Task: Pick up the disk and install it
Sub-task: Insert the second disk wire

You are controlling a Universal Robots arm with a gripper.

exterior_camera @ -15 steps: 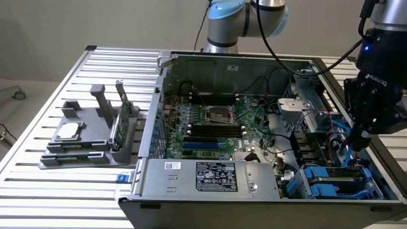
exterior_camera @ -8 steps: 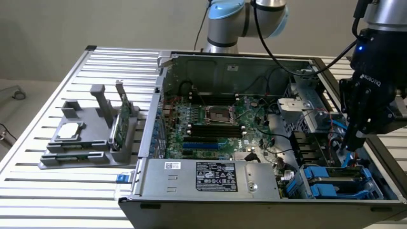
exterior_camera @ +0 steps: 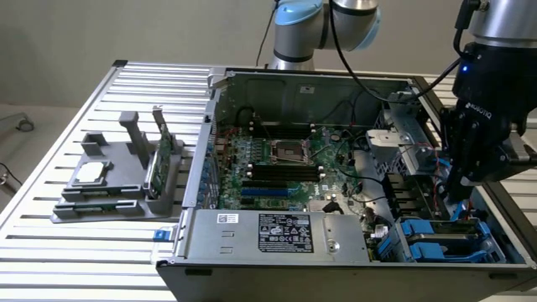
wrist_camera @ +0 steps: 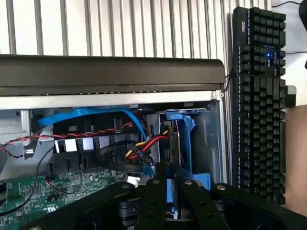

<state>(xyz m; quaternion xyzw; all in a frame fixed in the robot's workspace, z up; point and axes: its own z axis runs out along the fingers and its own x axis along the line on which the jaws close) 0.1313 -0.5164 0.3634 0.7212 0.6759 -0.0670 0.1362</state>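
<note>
The disk (wrist_camera: 173,143) stands on edge in its bright blue carrier, down in the drive bay at the corner of the open computer case (exterior_camera: 277,255). My gripper (wrist_camera: 168,168) is shut on the disk's thin upper edge, its black fingers (wrist_camera: 154,191) converging on it. In the exterior view my gripper (exterior_camera: 457,192) reaches down into the bay on that view's right side, just above the blue carriers (exterior_camera: 436,242) sitting there.
Red, yellow and black power wires (wrist_camera: 144,146) and a blue data cable (wrist_camera: 96,115) run right beside the bay. A black keyboard (wrist_camera: 259,105) lies outside the case wall. A grey fixture (exterior_camera: 109,189) with a chip and a green card stands at the exterior view's left.
</note>
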